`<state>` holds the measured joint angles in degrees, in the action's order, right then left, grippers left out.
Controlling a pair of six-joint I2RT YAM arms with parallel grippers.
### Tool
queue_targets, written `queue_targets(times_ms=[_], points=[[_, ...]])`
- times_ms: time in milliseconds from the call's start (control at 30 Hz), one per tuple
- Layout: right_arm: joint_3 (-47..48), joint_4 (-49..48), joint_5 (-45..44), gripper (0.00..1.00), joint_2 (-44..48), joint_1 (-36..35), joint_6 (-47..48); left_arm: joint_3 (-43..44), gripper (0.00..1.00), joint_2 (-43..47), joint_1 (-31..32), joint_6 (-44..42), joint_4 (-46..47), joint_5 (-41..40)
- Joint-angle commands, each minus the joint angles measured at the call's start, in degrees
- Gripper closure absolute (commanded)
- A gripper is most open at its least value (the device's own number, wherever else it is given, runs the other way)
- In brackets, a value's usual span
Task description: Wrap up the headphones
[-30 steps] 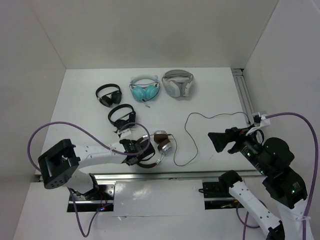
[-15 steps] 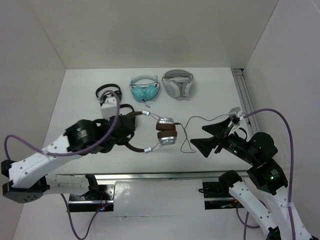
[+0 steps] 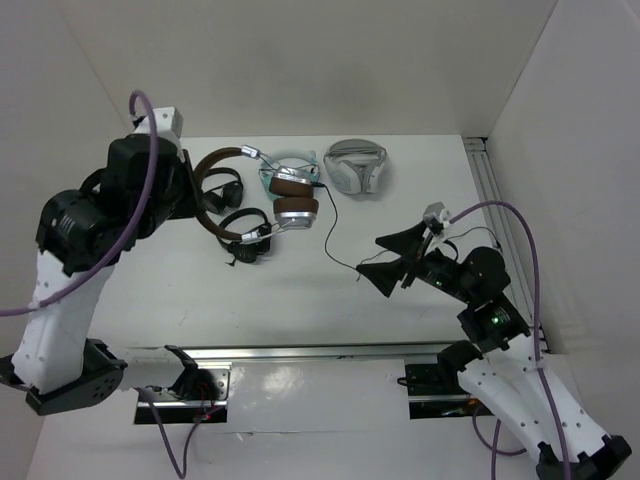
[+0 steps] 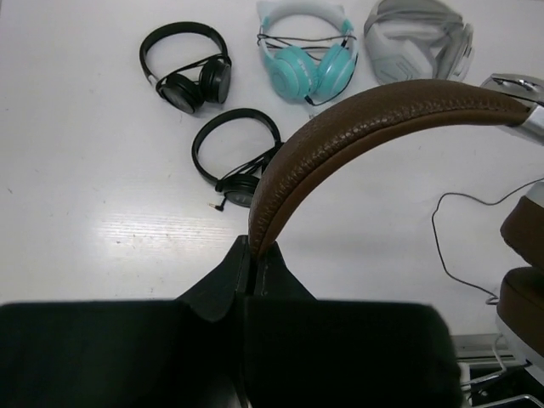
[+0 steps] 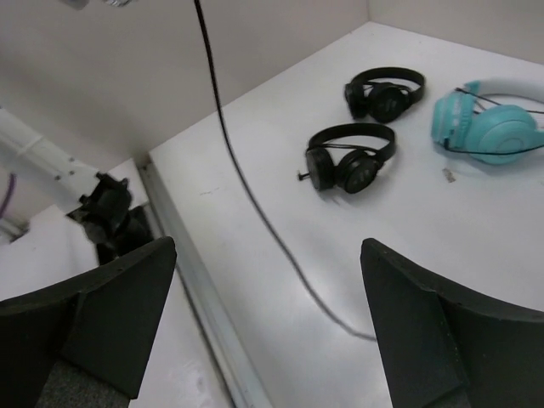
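While the left gripper (image 4: 253, 253) is clamped on the brown headband near the middle, the headphones (image 3: 296, 208) hang clear of the table (image 3: 420, 190) at far left, over a smaller black pair (image 3: 247, 238). Right gripper (image 3: 386, 258) has its fingers wide apart and holds nothing. The cable (image 3: 326, 232) drops from a cup and runs toward it; in the right wrist view it passes between the two fingers, touching neither as far as I can tell. Plug end isn't visible.

Handling, my read:
- Headband: a sprung arch with stitched padding, so good friction. The current hold looks secure and roughly centred.
- Cups sit on silver yokes and probably swivel and swing, so don't grab there.
- Overall light enough for one arm.
- Cable: thin, limp and slick, and it won't hold a loop by itself. Pinch it fully and take it a short way from the cup.
- Weak spot is probably the cable's entry into the cup, so keep slack there and don't yank.
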<state>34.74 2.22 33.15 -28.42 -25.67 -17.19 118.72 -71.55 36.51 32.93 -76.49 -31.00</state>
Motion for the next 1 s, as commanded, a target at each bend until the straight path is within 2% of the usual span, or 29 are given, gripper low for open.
queue_targets(times_ms=[0, 67, 100, 200, 300, 467, 567, 600, 633, 667, 733, 800, 833, 867, 900, 967], points=[[1.1, -8.1, -7.7, 0.04, -6.9, -1.8, 3.0, -0.8, 1.00, -2.4, -5.1, -5.3, 9.1, 14.4], [3.5, -7.4, -14.1, 0.06, -10.1, -3.2, 4.4, -0.9, 1.00, -3.7, -8.8, -5.3, 9.7, 17.3], [4.3, -7.4, -14.7, 0.06, -13.6, -4.2, 7.0, 0.0, 1.00, -3.7, -10.1, -5.3, 9.7, 19.6], [7.3, -4.5, -12.4, 0.09, -19.9, -7.7, 11.5, 1.7, 1.00, -4.9, -15.6, -5.3, 10.2, 23.7], [7.9, -3.8, -12.0, 0.10, -27.5, -8.9, 11.5, 2.2, 1.00, -5.6, -20.3, -5.9, 10.7, 28.6], [2.6, -13.0, -15.0, 0.10, -29.5, -9.5, 8.5, 1.7, 1.00, -5.6, -21.7, -6.4, 10.7, 30.8], [0.7, -16.3, -17.5, 0.17, -30.8, -9.5, 7.4, 2.9, 1.00, -5.1, -21.7, -6.4, 10.2, 29.2], [0.7, -17.0, -17.5, 0.20, -30.8, -9.5, 7.3, 2.9, 1.00, -5.1, -21.7, -6.4, 10.2, 29.2], [-0.1, -18.1, -18.0, 0.30, -31.3, -9.5, 7.3, 2.9, 1.00, -4.6, -21.7, -6.4, 10.2, 29.2], [-0.1, -18.1, -18.0, 0.34, -31.3, -9.5, 7.3, 2.9, 1.00, -4.6, -21.7, -6.4, 10.2, 29.2], [-0.7, -19.5, -18.0, 0.36, -31.3, -9.5, 7.3, 2.9, 1.00, -4.0, -21.7, -6.4, 10.2, 29.2], [-1.3, -20.1, -18.6, 0.44, -31.3, -9.5, 7.3, 2.9, 1.00, -4.0, -21.7, -6.4, 10.2, 29.8], [-1.8, -20.9, -19.2, 0.52, -30.6, -9.5, 7.3, 2.9, 1.00, -3.5, -21.7, -6.4, 10.2, 29.8], [-1.8, -20.9, -19.2, 0.65, -30.6, -9.5, 7.3, 2.9, 1.00, -3.5, -21.7, -6.4, 10.2, 29.8], [-2.4, -20.9, -20.0, 0.83, -30.6, -9.5, 7.3, 2.9, 1.00, -3.5, -21.7, -6.4, 9.7, 29.1], [-3.0, -20.9, -20.6, 0.86, -29.5, -9.5, 7.3, 2.9, 1.00, -3.0, -21.7, -6.4, 9.7, 27.2]])
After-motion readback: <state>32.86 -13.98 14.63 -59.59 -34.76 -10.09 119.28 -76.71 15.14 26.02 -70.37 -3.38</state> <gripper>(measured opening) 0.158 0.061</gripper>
